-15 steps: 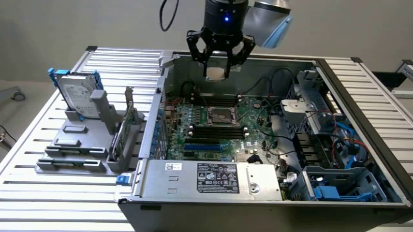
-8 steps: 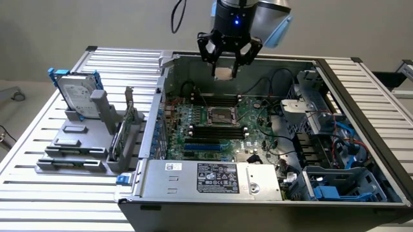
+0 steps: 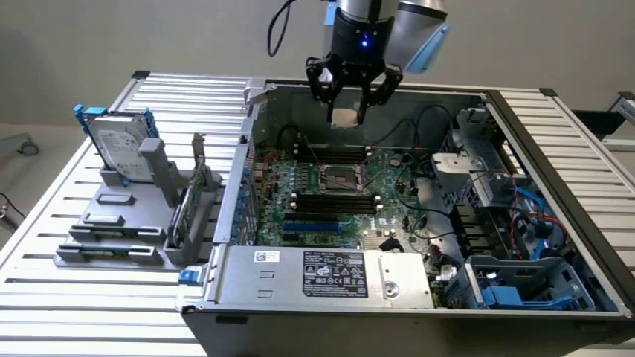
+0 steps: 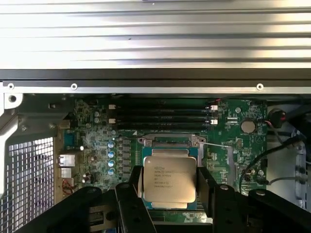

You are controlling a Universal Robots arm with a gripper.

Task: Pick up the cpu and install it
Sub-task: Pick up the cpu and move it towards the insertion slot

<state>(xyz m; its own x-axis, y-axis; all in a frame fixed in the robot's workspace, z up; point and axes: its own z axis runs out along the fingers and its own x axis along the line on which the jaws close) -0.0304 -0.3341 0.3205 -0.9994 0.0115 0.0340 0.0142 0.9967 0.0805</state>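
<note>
- Closest to the wrist camera is the cpu [image 4: 169, 179], a flat square chip with a silver-grey top and small print on it, held level and facing up at the lens.
- It sits between the black fingers [image 4: 208, 184], which press against two opposite edges, so the chip is clear of the board and hangs in the air.
- From the exterior view the tool [image 3: 346, 117] points straight down over the far part of the open computer case [image 3: 294, 111], pinching the small pale chip at its tip.
- Pick-up looks done to me: the chip is off its resting place and carried by the arm.
- Installing is not done. The socket [image 3: 337, 178] on the green motherboard [image 3: 392, 197] shows as a bare metal frame with nothing seated in it.
- Seen from the wrist, the chip lies in line with that frame, whose far edge peeks out just past it, with the black memory slots [image 4: 160, 114] beyond.
- From the exterior view the chip is well above the board, so I judge there is height to lose before it can seat.
- Further out, on the exterior view's left, a hard drive [image 3: 117, 145] with blue brackets stands upright in a grey holder [image 3: 109, 223] on the slatted metal table [image 3: 189, 97], well apart from the tool.
</note>
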